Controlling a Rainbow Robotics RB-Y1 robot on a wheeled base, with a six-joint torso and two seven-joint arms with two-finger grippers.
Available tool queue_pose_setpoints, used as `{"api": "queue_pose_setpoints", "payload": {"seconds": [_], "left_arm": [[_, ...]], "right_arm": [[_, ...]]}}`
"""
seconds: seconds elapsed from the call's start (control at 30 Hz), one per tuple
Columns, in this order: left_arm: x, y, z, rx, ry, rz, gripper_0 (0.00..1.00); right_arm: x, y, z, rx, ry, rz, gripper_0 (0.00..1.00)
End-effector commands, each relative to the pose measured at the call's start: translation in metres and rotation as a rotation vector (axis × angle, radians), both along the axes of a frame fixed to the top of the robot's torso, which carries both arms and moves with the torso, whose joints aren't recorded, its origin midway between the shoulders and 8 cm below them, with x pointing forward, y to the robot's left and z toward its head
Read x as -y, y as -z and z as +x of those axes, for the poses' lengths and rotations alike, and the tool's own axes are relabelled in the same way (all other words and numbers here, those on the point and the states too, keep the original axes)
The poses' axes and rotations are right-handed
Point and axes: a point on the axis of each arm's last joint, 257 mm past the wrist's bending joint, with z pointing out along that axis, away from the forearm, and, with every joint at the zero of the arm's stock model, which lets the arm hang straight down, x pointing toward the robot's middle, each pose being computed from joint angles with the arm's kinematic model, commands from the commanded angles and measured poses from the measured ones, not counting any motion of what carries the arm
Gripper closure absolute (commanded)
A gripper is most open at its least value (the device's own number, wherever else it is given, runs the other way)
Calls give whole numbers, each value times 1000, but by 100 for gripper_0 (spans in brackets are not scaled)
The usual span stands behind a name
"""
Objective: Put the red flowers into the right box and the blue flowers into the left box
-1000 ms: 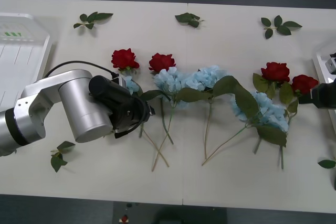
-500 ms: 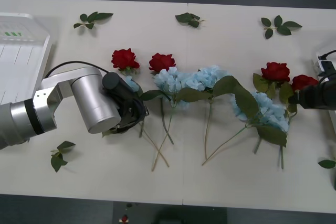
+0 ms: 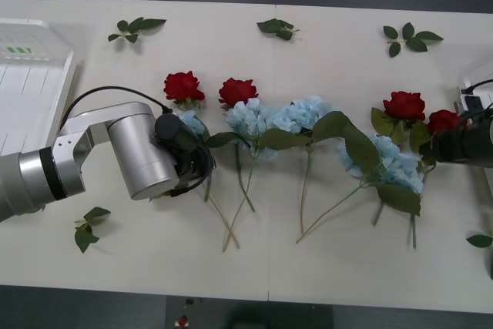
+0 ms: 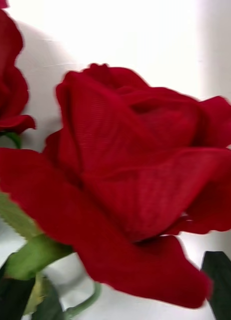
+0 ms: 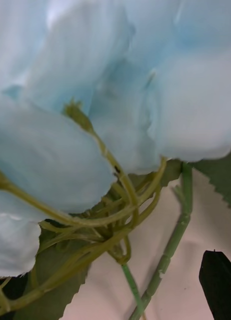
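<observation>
On the table (image 3: 308, 267), both arms reach low among the flowers; end effector states unclear.

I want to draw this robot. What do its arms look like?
The left arm is a fat, shiny silver tube with a black band, a black wrist and a thin black cable looping over it. The right arm is black where it shows, with cables and a white piece behind. The fingers are black.
</observation>
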Motion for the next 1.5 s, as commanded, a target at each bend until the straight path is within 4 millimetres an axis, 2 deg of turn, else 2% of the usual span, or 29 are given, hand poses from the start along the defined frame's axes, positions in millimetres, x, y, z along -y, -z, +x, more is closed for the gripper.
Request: {"api": "queue_pose_setpoints", "payload": {"seconds": [0.03,0.07,0.1,0.13,0.17,0.23,0.27,0.33,0.4,0.47,0.5,0.53,0.57,0.6,0.67,0.8,0.9,0.97,1.17,1.2,1.23,1.27,1.3,1.37,1.5], "left_arm": [[3,-8,1,13,39,30,0],[2,-8,2,13,39,35,0],[3,-7,1,13,46,38,5],[3,-8,1,15,51,42,22],[2,-7,1,14,53,47,30],[2,-7,1,15,57,52,36],[2,-7,1,15,59,53,43],[2,-6,0,12,61,57,62],[2,-6,0,11,60,60,90],[0,-6,-1,9,59,66,99],[0,-5,-1,7,58,68,100],[-1,-6,-1,6,56,70,100],[-2,-5,-2,4,55,74,100],[-2,-5,-2,4,55,74,100],[-5,-5,-2,2,51,80,100],[-9,-8,0,8,50,94,100],[-14,-21,5,35,50,97,100],[-19,-34,8,56,52,94,100],[-53,-106,21,123,33,87,100],[-65,-127,24,132,29,96,100],[-70,-136,25,139,27,98,100],[-88,-157,28,151,12,118,100],[-95,-165,30,156,5,126,100],[-123,-191,35,168,-19,159,100],[-173,-219,50,180,-85,202,100]], "right_arm": [[-8,-10,12,34,17,11,7],[-8,-9,12,33,18,11,7],[-9,-8,12,33,19,11,7],[-9,-8,12,33,20,9,7],[-10,-7,12,32,22,10,7],[-10,-4,12,31,27,11,8],[-11,-2,13,36,26,11,8],[-12,1,14,38,31,15,8],[-12,3,15,43,33,19,8],[-12,3,15,44,34,20,11],[-13,3,15,42,34,22,25],[-14,4,15,43,33,23,53],[-14,5,14,42,33,25,71],[-14,4,15,43,33,25,78],[-15,5,14,41,32,24,100],[-15,4,15,42,32,24,100],[-15,4,15,44,31,24,100],[-14,-2,17,54,28,20,100],[-1,-34,26,104,8,-27,100],[4,-44,28,121,3,-40,100],[6,-49,29,128,1,-47,100],[12,-60,31,144,0,-61,100],[15,-64,31,149,1,-68,100],[27,-84,32,169,9,-85,100],[51,-118,26,178,41,-103,100]]}}
